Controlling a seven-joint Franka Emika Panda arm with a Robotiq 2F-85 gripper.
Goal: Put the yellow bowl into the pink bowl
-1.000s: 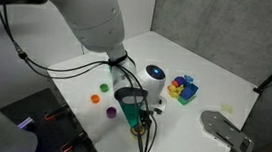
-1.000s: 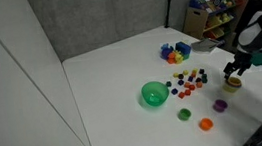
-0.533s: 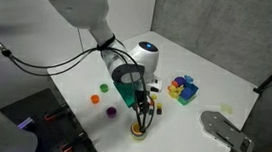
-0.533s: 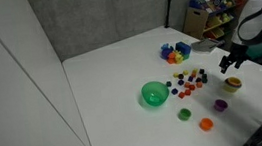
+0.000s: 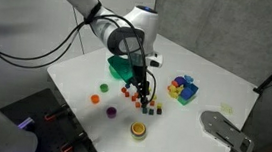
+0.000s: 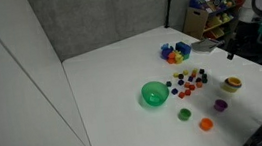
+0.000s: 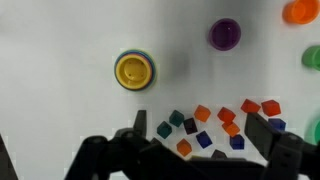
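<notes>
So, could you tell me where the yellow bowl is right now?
In the wrist view the yellow bowl sits upper left of centre, nested in the pink bowl, with the purple bowl to its right.

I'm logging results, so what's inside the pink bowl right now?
The yellow bowl sits nested in the pink bowl, whose thin rim shows around it. The yellow bowl looks empty. The pink bowl's floor is covered and cannot be seen.

White table [image 6: 102,82], large green bowl [image 6: 154,94] near its middle, small coloured blocks [image 6: 187,79] scattered just beside it, tiny green bowl [image 6: 184,114], orange bowl [image 6: 206,124] and purple bowl [image 6: 220,104] in a loose arc near one table edge, heap of bright toys [image 6: 176,51] well apart.
</notes>
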